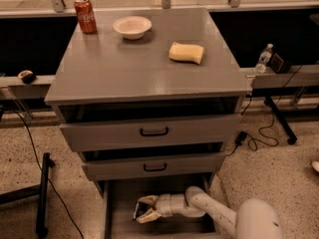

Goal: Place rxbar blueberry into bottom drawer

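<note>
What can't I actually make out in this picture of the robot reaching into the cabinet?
Camera view only:
- The rxbar blueberry: just a dark sliver at the pincer, which sits low in the bottom drawer; its print is too small to read.
- The bottom drawer's front: cut off by the lower edge.
- Insides of the upper drawers: lost in shadow.
- The arm: cut off at the lower edge.

My smooth, pale plastic-looking gripper [144, 209] sat low in the matt grey bottom drawer [119, 225], beneath the faintly glossy cabinet top [149, 68].
</note>
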Robot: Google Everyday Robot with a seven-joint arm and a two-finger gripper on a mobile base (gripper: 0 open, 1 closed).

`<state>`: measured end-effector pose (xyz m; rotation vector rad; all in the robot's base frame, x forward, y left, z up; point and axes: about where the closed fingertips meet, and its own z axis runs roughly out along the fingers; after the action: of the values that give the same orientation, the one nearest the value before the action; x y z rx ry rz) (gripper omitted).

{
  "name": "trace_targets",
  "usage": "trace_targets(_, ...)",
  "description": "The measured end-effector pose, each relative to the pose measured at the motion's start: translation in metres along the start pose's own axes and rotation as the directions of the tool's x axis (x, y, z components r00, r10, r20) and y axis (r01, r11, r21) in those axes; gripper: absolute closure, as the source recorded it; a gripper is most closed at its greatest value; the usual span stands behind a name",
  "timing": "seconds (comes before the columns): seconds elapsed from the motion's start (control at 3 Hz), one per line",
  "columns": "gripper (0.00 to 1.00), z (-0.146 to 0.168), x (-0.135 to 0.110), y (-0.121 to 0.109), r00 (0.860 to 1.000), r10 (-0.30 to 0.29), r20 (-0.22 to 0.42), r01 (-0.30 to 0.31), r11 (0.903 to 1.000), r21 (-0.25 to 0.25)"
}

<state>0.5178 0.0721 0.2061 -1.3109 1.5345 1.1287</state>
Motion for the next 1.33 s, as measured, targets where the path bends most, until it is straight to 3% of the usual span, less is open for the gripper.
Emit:
trace_targets(0.33,0.84,0.0043,0.0270,-0.0060,1.000,0.025,0.012,-0.025,0.9997,0.007)
trace_targets(0.67,0.53,0.0042,0.0272,-0.0064,1.000,0.025,0.012,-0.025,0.9997,0.009)
trace_targets(1.33,0.06,0.0043,0.0271,-0.0063,1.000,0.025,0.012,-0.025,0.9997,0.008)
